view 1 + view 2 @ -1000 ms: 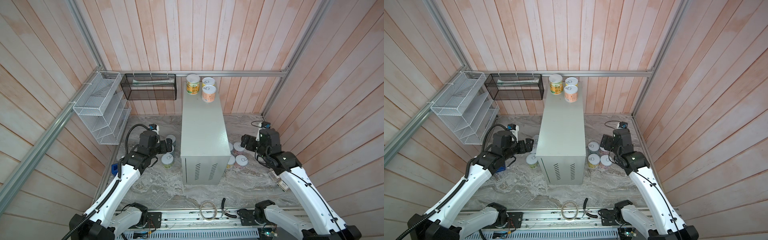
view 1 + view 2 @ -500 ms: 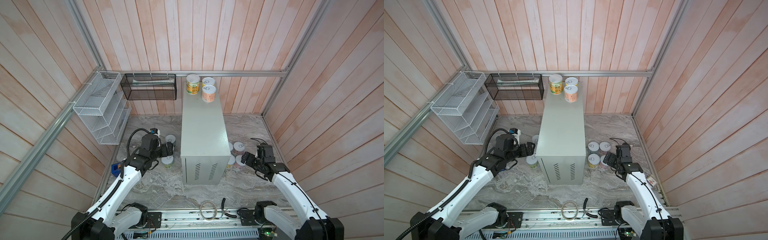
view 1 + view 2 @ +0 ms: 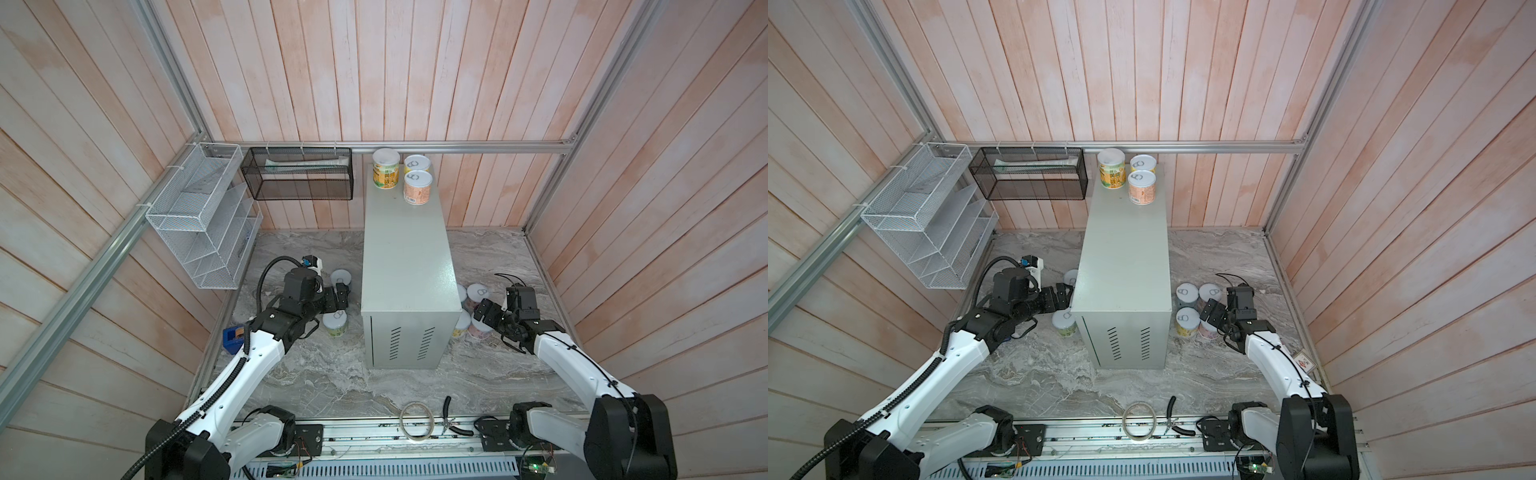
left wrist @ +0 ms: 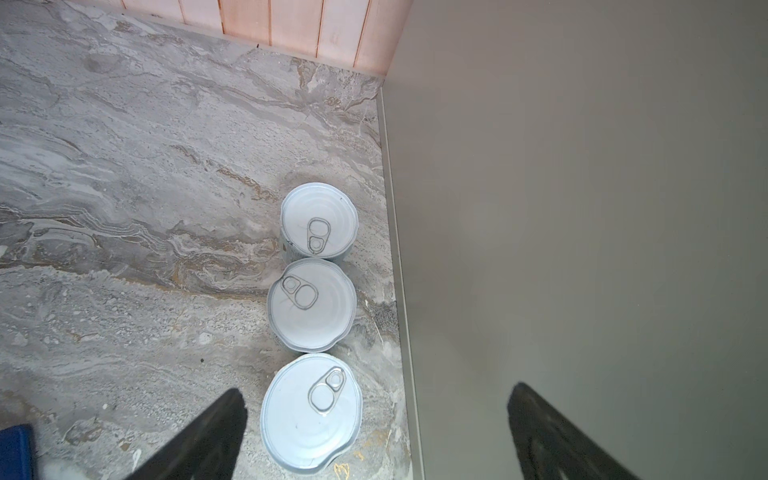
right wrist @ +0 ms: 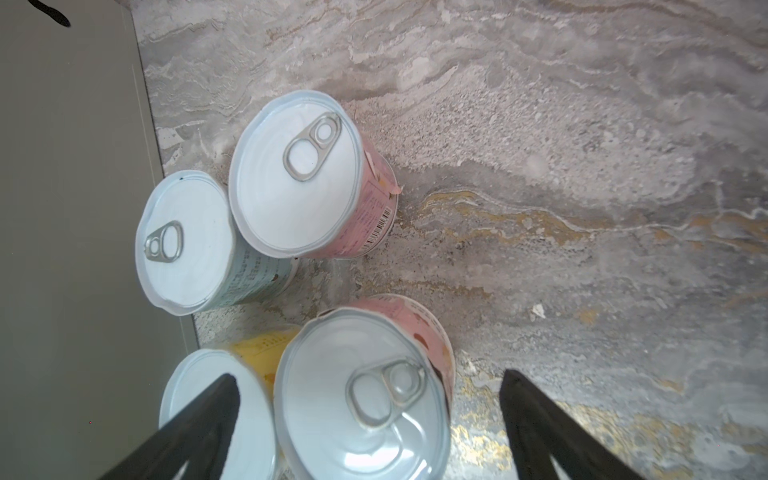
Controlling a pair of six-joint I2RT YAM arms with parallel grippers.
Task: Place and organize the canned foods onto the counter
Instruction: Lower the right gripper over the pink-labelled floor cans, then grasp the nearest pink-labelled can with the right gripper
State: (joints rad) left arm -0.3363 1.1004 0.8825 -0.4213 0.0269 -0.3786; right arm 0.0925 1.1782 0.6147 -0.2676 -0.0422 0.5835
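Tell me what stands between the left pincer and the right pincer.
The counter stands between the left pincer and the right pincer, with cans on the marble at either side of it. Both top views show this.

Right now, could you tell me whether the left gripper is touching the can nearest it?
Apart. The left wrist view shows a clear gap between the can and each finger of the open left gripper.

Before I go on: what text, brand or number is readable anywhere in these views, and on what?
Nothing reads clearly enough to quote.
Yellow can on the counter: Chinese characters, too small.
Pink can: barcode and fine print, blurred.
Pale blue can: fine print, blurred.
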